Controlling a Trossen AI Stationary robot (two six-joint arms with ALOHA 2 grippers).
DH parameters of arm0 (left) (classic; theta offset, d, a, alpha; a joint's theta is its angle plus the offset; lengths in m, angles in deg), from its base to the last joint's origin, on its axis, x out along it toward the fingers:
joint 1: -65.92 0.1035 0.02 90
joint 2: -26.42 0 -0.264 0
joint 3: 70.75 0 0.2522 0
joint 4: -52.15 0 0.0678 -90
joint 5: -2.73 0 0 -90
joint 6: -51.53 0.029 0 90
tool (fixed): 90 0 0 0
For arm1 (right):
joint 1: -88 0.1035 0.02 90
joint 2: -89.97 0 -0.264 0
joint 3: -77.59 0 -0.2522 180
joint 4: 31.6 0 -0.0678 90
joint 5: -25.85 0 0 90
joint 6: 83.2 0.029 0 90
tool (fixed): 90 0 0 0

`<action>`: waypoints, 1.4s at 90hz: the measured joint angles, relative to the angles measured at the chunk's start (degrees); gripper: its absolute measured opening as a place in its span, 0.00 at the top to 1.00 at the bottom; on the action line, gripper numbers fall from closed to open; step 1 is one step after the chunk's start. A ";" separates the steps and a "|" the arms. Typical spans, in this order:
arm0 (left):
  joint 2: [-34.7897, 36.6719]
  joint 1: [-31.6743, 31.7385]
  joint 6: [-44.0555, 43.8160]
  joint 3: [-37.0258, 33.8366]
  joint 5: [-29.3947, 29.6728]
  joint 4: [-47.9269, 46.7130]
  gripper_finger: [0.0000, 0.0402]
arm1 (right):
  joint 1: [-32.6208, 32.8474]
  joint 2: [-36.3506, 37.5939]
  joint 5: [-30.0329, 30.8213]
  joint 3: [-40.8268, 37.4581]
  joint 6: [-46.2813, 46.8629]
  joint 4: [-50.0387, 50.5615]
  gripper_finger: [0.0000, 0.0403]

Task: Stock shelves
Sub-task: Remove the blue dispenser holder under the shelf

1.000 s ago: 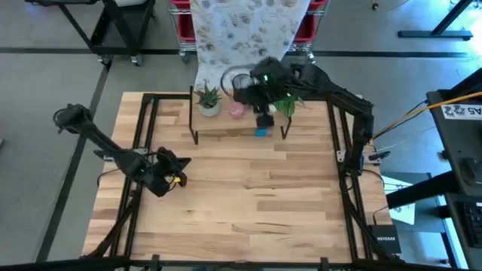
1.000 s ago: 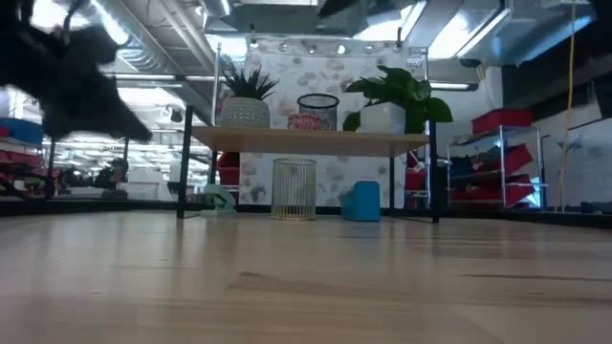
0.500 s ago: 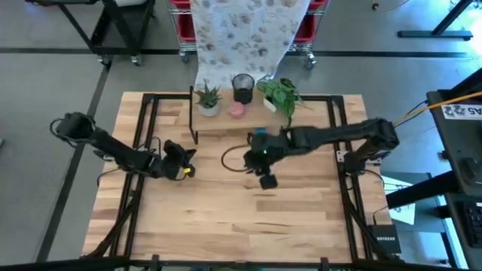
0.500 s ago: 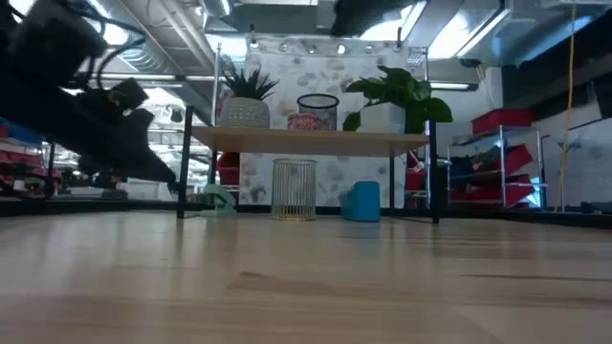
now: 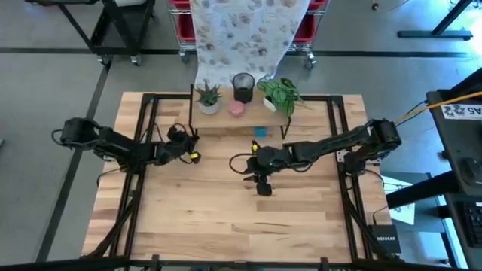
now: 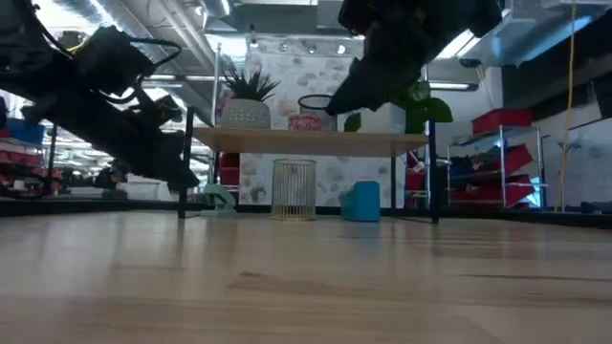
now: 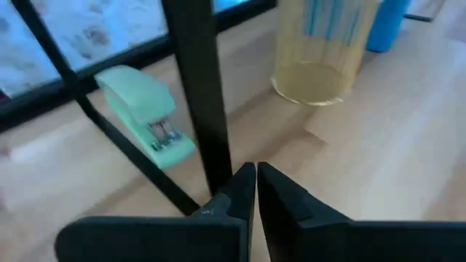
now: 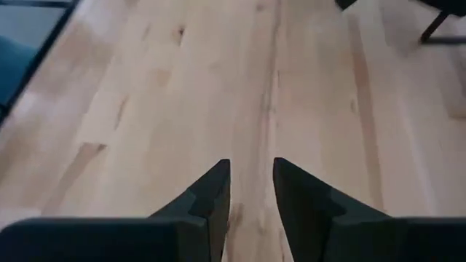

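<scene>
The shelves stand at the table's far middle, a light plank on thin black legs. On top stand a spiky plant in a white pot, a black mesh cup, a pink item and a leafy plant. Beneath them on the table are a mint stapler, a wire cup and a blue item. My left gripper is shut right at the shelves' front left leg. My right gripper hangs open over the bare table middle. My left gripper's shut fingertips stand right against the lower part of the shelves' front left leg, coming from the table's near left. Whether they touch the leg, I cannot tell.
Black rails run along both sides of the tabletop. A patterned cloth hangs behind the far edge, with red bins beside it. Bare wood lies across the near half of the table.
My right gripper has drawn back from over the shelves' top toward the near edge and now hangs over the table's middle. My left gripper has gone from the near left toward the far edge, up to the shelves' front left leg.
</scene>
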 joint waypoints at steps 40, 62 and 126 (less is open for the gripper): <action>-0.24 6.93 3.15 0.25 -6.31 0.68 1.00 | 0.00 0.00 3.54 -0.23 -1.35 3.68 0.77; -0.31 6.38 2.95 0.25 -7.67 0.11 1.00 | -0.09 6.58 6.22 -7.70 4.63 15.44 0.77; -0.31 5.66 2.04 0.30 -8.03 -1.23 1.00 | -17.62 25.14 21.14 -38.93 7.71 -12.68 0.77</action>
